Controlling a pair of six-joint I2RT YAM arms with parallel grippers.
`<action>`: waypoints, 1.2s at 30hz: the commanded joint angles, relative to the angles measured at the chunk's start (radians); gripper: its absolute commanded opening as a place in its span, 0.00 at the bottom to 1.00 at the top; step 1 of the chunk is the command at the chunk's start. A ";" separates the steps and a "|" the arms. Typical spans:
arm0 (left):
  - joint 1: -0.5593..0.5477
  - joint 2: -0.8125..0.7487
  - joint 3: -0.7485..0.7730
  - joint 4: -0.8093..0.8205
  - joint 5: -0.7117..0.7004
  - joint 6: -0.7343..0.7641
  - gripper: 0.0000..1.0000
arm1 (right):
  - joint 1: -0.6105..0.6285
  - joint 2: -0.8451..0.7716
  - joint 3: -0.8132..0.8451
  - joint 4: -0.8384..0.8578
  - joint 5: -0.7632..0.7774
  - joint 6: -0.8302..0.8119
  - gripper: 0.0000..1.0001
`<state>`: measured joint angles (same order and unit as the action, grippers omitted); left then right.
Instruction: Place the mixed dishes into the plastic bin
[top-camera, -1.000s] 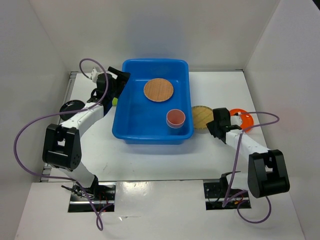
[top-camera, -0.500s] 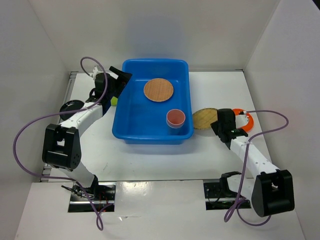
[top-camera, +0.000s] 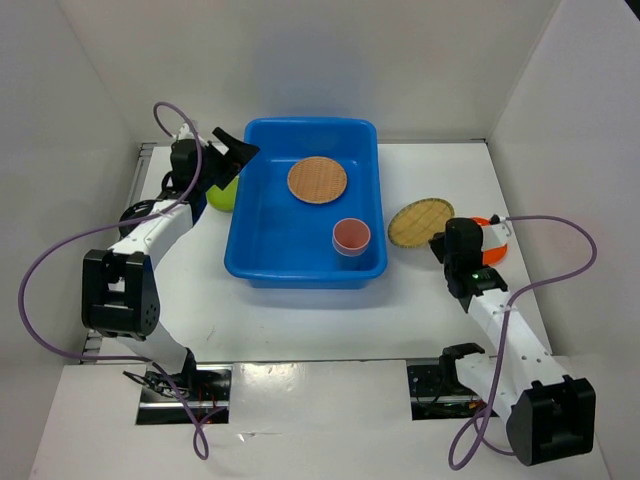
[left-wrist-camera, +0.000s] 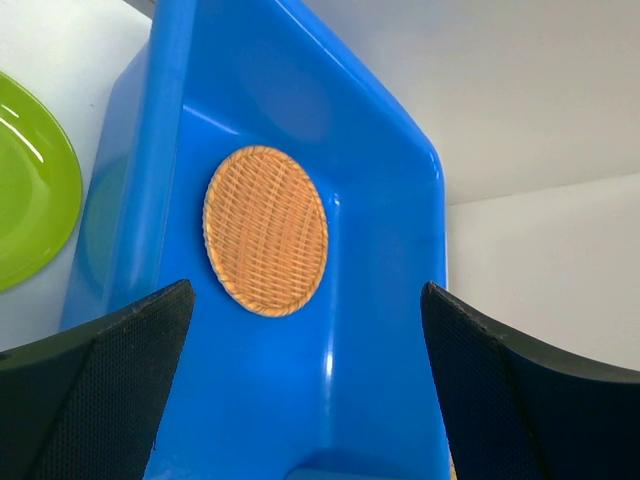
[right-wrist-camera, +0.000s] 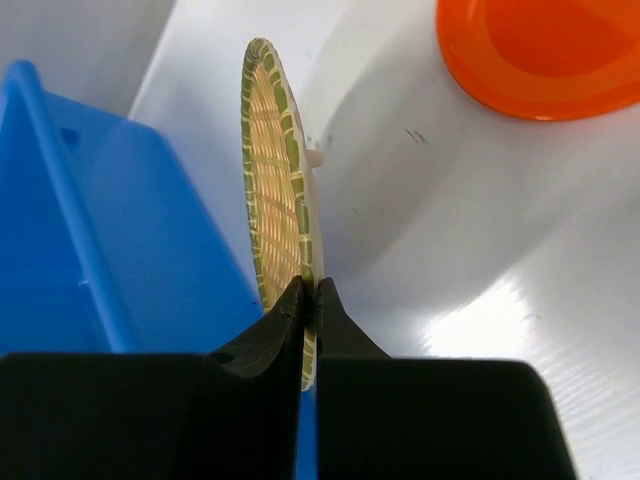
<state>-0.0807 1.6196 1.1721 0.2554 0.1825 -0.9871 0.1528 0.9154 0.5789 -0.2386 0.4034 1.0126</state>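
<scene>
White worktop (top-camera: 300, 320), blue plastic bin (top-camera: 300, 275) in the middle. My right gripper (right-wrist-camera: 310, 292) pinches the held bamboo plate (right-wrist-camera: 272, 180) by its rim; it's now lifted, tilted, just beside the bin, orange plate (right-wrist-camera: 540, 50) near. My left gripper (left-wrist-camera: 305, 290) is spread and has turned a little, uncovering more of the lime-green plate (top-camera: 222, 195). The other bamboo plate (top-camera: 317, 180) and the cup (top-camera: 351, 236) are unmoved inside the bin.

bin (top-camera: 300, 270): one, big and blue
woven plates (top-camera: 317, 180): two, and there's one inside the bin, second woven plate (top-camera: 420, 222) just right of it
cup (top-camera: 351, 236): one, inside the bin
green plate (top-camera: 222, 194): one, left of the bin
orange plate (right-wrist-camera: 540, 55): one, right of the bin
</scene>
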 joint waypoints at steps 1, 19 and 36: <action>0.013 -0.015 0.046 0.024 0.075 0.064 1.00 | 0.004 -0.053 0.028 0.150 0.034 -0.019 0.00; 0.013 0.033 0.066 0.005 0.155 0.103 1.00 | 0.119 -0.050 0.167 0.259 0.273 -0.023 0.00; 0.068 0.031 0.086 -0.044 0.235 0.136 1.00 | 0.258 0.195 0.459 0.476 0.106 -0.262 0.00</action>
<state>-0.0429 1.6798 1.2160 0.1986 0.3893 -0.8875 0.4011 1.0729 0.9073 0.0498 0.5823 0.8467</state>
